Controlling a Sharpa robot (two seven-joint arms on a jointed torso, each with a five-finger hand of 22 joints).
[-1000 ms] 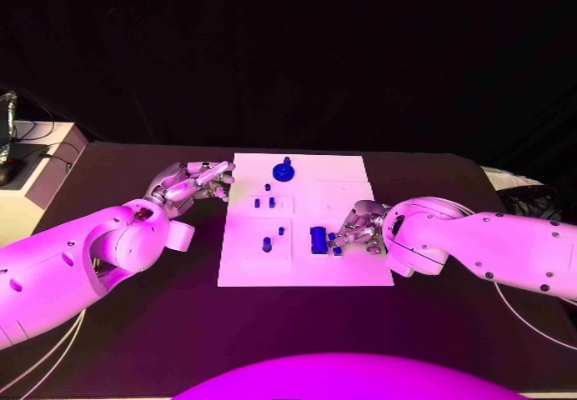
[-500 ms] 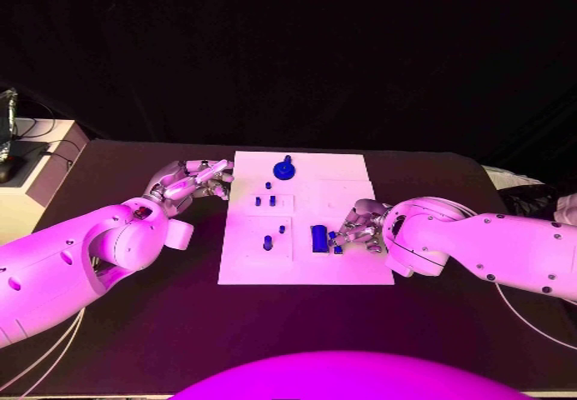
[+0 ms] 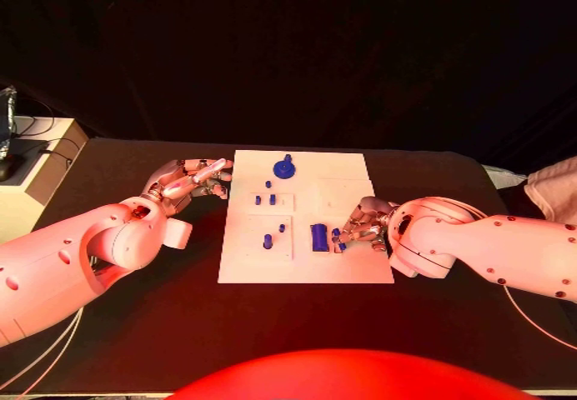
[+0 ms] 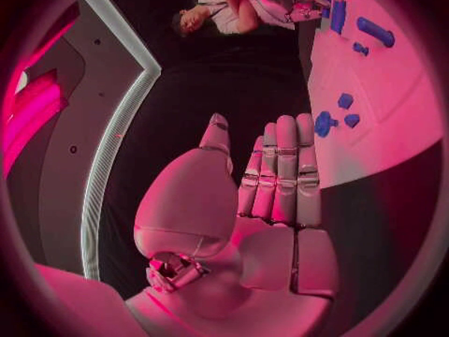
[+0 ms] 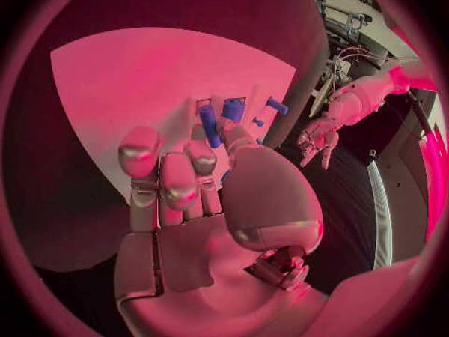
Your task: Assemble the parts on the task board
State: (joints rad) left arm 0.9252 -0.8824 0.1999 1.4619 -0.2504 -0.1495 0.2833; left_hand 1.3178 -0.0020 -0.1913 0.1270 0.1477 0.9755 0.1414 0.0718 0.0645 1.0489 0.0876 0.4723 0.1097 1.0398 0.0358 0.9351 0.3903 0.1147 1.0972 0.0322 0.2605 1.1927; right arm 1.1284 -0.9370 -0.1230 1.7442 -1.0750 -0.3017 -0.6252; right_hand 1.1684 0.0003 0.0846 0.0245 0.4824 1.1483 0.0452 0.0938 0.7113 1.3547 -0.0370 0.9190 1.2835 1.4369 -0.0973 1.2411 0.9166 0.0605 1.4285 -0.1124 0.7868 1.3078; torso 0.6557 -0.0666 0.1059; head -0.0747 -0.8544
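White task board (image 3: 348, 179) | left hand (image 3: 193, 180) beside edge | right hand (image 3: 361, 223) over edge

place: lab or demo stage — black table (image 3: 144, 333) | black backdrop (image 3: 361, 75) | cabled side bench (image 3: 36, 158)

Red-pink light washes everything; task board (image 3: 305, 218) is the brightest patch, w/ the black counter (image 3: 144, 317) & backdrop dim, near featureless. Soft glare on the white arm shells behind each hand, faint shadow under the right hand (image 3: 361, 225) where it sits over the board edge; left hand (image 3: 193, 180) evenly lit, w/ small blue parts (image 3: 318, 237) by the right hand reading dark but sharp enough. Wrist views: heavy fisheye, board edges bow, rim falls off to black; the hands' own palms close-up are slightly soft w/ specular spots on fingertips (image 5: 138, 151).
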